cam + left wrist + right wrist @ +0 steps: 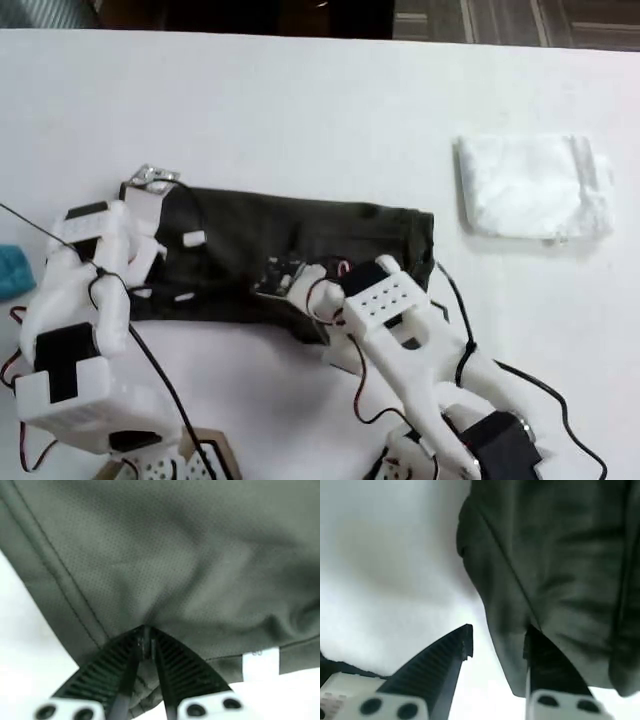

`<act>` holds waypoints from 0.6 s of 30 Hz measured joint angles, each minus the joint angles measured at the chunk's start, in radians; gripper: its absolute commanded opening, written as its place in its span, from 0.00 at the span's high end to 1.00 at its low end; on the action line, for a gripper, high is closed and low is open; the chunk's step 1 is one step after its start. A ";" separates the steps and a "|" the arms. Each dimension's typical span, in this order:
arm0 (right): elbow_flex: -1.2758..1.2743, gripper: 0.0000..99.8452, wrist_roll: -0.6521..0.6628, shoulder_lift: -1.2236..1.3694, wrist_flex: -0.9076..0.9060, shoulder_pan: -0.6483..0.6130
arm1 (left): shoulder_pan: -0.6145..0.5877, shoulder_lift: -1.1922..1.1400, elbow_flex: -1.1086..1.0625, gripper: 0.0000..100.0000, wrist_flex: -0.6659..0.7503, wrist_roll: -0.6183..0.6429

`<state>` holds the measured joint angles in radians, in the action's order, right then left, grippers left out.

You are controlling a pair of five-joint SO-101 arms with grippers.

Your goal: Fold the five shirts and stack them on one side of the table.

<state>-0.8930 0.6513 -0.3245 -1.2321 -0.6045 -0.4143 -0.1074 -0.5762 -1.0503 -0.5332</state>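
A dark green shirt [300, 240] lies as a long folded strip across the middle of the white table [300, 100]. My left gripper [145, 637] is shut on the dark shirt's fabric [175, 555], pinching it near a hem at the strip's left end [150, 190]. At the shirt's front edge, my right gripper [499, 637] stands open. One finger is over bare table and the other is against the shirt's folded edge [560, 555]. A folded white shirt [530, 185] rests at the back right.
A teal cloth [12, 270] pokes in at the left edge. Both arms' cables trail over the front of the table. Bare table lies behind the dark shirt and between it and the white one.
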 measured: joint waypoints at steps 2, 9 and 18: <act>-0.020 0.83 0.003 0.021 0.040 -0.003 | 0.000 0.000 0.000 0.97 0.000 0.000; -0.017 0.98 0.000 0.095 0.160 0.054 | 0.000 0.000 0.000 0.97 0.000 0.000; 0.216 0.98 0.002 0.101 0.104 0.215 | 0.000 0.000 0.000 0.97 0.000 0.000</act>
<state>-0.6767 0.6529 -0.2232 -1.1278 -0.3897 -0.4143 -0.1074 -0.5762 -1.0503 -0.5332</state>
